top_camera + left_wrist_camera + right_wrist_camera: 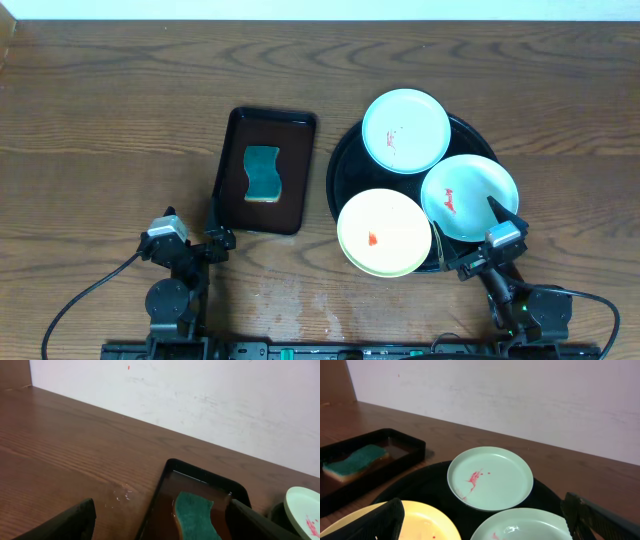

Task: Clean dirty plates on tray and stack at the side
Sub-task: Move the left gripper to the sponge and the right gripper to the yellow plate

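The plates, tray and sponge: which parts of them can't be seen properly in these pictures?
Yellow plate, right wrist view: cut off by the bottom edge.
Nearer mint plate, same view: only its far part shows above the bottom edge.
Sponge, left wrist view: near end cut off by the bottom edge.
Round tray, overhead: floor mostly covered by what sits on it.

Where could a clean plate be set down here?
The table is bare left of the sponge tray and along the wall behind both trays. The round tray is crowded with three plates; the gap between trays is narrow.
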Controlling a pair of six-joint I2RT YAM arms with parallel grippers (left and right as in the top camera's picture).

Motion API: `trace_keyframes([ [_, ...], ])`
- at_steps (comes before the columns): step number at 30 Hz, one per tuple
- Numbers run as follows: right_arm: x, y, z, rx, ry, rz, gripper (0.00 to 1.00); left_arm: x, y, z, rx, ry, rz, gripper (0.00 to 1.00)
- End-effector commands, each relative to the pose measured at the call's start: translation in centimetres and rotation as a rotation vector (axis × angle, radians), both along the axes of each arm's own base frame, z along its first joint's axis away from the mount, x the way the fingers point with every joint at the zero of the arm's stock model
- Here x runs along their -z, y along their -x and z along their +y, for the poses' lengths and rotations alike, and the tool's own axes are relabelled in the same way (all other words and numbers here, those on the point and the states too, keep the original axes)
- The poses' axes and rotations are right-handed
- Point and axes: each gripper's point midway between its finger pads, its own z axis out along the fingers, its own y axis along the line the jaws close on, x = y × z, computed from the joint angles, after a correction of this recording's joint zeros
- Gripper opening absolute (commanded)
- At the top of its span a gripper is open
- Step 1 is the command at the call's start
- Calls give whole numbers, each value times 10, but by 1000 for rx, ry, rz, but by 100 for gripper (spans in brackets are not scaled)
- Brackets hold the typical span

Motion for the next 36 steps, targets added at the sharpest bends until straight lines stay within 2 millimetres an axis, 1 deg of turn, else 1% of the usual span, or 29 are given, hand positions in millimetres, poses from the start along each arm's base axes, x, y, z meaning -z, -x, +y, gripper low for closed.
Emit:
trace_keyframes([
  [1,1,0,-1,3,7,-2,99,17,1,3,-11,-18,61,84],
  [7,1,0,-1,3,7,-2,99,17,1,2,-8,-12,60,84],
  [14,1,0,0,0,4,-1,99,18,1,-9,53,-1,62,84],
  [20,1,0,0,-4,4,-2,99,16,0,-12,70,1,55,84],
  [23,0,4,9,-58,2,-4,99,9,0,-13,79,1,26,84],
  [25,-2,8,16,-102,-1,-16,99,-5,-1,-23,136,4,-25,84],
  [27,-10,12,22,-146,-31,-29,99,-23,0,-31,181,6,-75,84],
  [30,-33,15,22,-149,-112,-41,99,-47,4,-34,201,19,-108,84],
  [33,-72,24,22,-152,-135,-77,99,-73,7,-34,199,37,-69,84],
  [36,-100,29,19,-133,-139,-26,99,-98,4,-37,211,50,28,83],
])
